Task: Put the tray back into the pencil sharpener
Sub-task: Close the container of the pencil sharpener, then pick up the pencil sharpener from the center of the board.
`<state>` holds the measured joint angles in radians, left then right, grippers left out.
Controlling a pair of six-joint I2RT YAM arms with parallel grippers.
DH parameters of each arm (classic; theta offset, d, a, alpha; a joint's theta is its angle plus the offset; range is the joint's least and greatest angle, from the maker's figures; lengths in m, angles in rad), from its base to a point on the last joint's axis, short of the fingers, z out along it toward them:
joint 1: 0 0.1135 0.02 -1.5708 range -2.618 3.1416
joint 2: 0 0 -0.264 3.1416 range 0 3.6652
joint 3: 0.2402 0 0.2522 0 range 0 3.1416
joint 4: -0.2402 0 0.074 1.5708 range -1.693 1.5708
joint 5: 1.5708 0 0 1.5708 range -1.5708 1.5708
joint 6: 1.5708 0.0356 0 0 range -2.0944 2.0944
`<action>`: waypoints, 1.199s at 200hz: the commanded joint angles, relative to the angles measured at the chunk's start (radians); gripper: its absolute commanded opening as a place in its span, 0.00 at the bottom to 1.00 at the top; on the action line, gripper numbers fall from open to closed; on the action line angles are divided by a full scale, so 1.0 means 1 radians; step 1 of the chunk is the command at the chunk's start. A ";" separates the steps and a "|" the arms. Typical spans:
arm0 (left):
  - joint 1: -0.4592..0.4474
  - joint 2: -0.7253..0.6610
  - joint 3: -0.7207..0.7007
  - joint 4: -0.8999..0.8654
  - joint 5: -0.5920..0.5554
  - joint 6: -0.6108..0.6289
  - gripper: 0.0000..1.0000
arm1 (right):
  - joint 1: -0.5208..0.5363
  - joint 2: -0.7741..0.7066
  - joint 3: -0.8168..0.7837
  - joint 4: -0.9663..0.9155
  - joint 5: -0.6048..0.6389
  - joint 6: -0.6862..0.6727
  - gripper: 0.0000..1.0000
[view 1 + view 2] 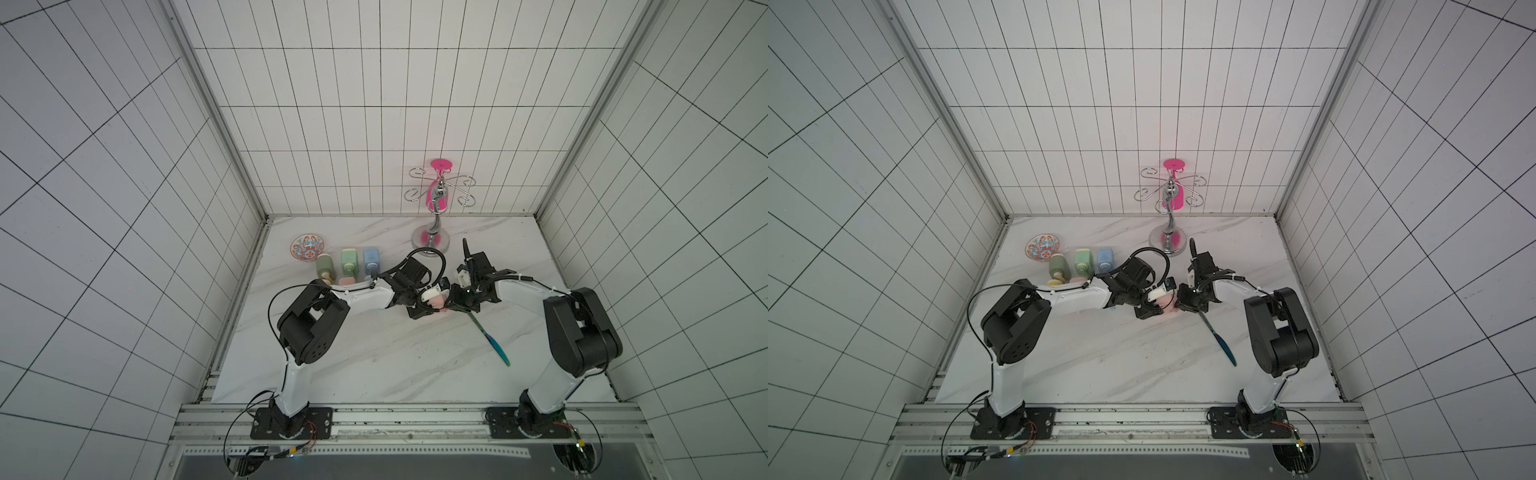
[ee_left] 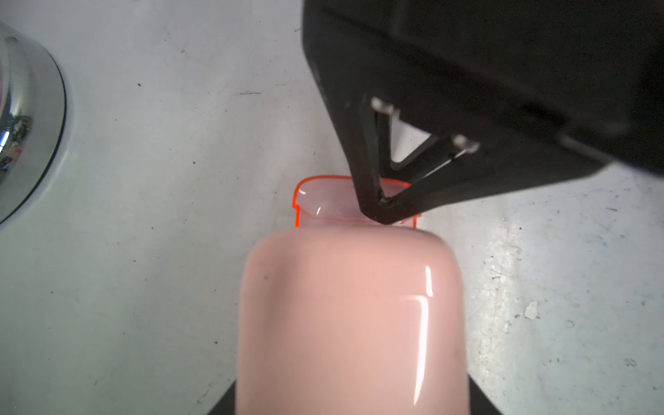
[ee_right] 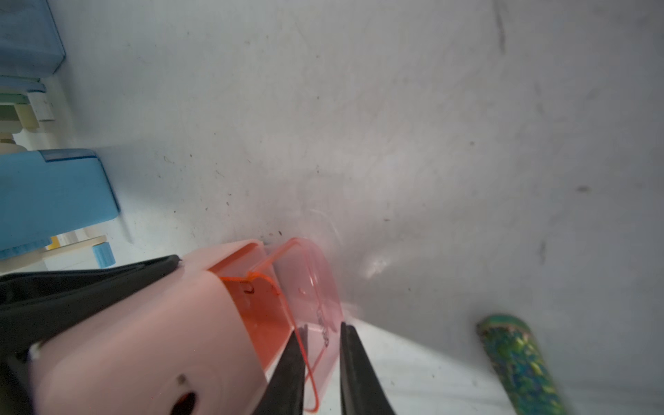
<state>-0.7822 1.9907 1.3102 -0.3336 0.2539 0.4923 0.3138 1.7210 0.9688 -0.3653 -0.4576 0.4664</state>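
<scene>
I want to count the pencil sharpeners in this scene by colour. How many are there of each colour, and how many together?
dark green sharpener: 1
light green sharpener: 1
blue sharpeners: 2
pink sharpeners, one with its tray sticking out: 2
yellow sharpener: 1
Total: 7

Robot lab — a test cell.
Gridded white walls [image 1: 104, 187] box in a marble desk [image 1: 374, 374]; arms [image 1: 293, 386] bolted to an aluminium rail [image 1: 415, 419].
</scene>
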 commanded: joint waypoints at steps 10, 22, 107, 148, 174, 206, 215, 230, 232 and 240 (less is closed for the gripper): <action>-0.003 0.011 -0.016 -0.002 -0.034 -0.008 0.45 | 0.001 -0.028 0.008 0.023 -0.086 0.010 0.23; -0.003 0.014 -0.010 -0.009 -0.040 -0.009 0.45 | -0.010 -0.055 0.012 0.016 -0.079 0.012 0.26; -0.004 0.026 0.002 -0.028 -0.051 -0.027 0.44 | -0.061 -0.056 0.028 -0.040 0.048 0.011 0.20; -0.003 0.031 0.007 -0.025 -0.045 -0.047 0.43 | -0.039 0.034 0.037 0.035 -0.036 0.035 0.17; -0.004 0.033 0.010 -0.018 -0.043 -0.063 0.43 | -0.024 0.047 0.014 0.086 -0.112 0.042 0.17; -0.004 0.038 0.014 -0.007 -0.038 -0.083 0.43 | -0.020 0.053 -0.014 0.133 -0.183 0.050 0.17; -0.004 0.039 0.014 -0.004 -0.038 -0.086 0.43 | -0.021 0.058 -0.019 0.139 -0.201 0.049 0.17; -0.005 0.043 0.019 -0.002 -0.039 -0.096 0.43 | -0.020 0.065 -0.021 0.144 -0.225 0.050 0.17; -0.005 0.043 0.019 -0.002 -0.039 -0.097 0.43 | -0.022 0.065 -0.021 0.144 -0.226 0.050 0.17; -0.005 0.043 0.021 -0.002 -0.043 -0.103 0.43 | -0.024 0.064 -0.022 0.148 -0.230 0.054 0.17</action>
<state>-0.7834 1.9930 1.3163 -0.3389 0.2283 0.4099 0.2771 1.7664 0.9699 -0.2470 -0.5793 0.5076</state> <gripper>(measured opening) 0.588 0.170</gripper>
